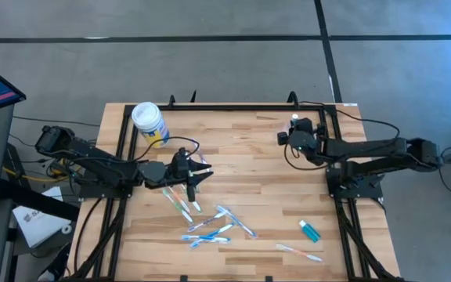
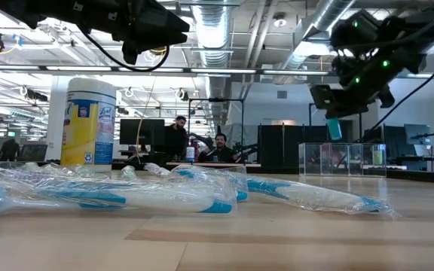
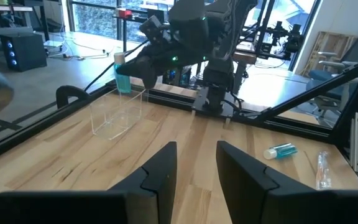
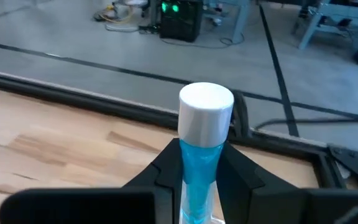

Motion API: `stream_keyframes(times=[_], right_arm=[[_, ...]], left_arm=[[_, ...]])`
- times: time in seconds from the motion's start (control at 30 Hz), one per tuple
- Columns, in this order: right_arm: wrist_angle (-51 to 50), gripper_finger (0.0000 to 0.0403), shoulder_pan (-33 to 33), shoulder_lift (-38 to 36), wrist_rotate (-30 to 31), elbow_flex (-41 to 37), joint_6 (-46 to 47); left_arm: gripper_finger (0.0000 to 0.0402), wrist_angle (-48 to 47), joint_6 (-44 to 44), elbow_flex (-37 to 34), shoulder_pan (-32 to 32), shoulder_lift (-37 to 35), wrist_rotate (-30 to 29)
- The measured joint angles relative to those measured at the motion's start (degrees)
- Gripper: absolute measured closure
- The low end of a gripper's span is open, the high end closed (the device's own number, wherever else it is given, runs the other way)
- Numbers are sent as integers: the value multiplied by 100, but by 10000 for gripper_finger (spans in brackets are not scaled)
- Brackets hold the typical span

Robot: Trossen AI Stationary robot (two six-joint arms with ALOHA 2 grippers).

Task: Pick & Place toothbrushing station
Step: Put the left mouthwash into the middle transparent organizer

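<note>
The toothbrushing station is a clear, colourless box (image 3: 118, 112) standing on its base on the wood at the table's far right, also seen in the low view (image 2: 343, 159). My right gripper (image 4: 201, 155) hovers above it (image 3: 132, 65), shut on a small blue tube with a white cap (image 4: 206, 107). My left gripper (image 3: 196, 155) hangs level above the table's left middle (image 1: 196, 175), open, with nothing between its fingers. Below and in front of it lie several wrapped toothbrushes (image 1: 210, 223). My right gripper pinches the blue tube's body (image 4: 199, 168) between its two fingers, just behind the white cap. The cap end sticks out past the fingertips. The tube is lifted clear of the table, over the clear box (image 3: 123, 78).
A white-lidded yellow-and-blue canister (image 1: 149, 123) stands at the far left. A second blue tube (image 1: 310, 230) and one wrapped toothbrush (image 1: 300, 252) lie near the right front. A black frame (image 1: 233, 106) rims the table. People sit in the room behind (image 2: 221, 147).
</note>
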Motion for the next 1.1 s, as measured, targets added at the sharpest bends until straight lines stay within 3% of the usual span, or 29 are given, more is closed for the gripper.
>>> stream_keyframes(times=[0.7,1.1], right_arm=[[2621,341,-593,42,-573,-1394,62],[2728,341,-593,42,-687,-1423,105]], left_arm=[[296,2,0,0,0,0,0],[296,4,0,0,0,0,-2]])
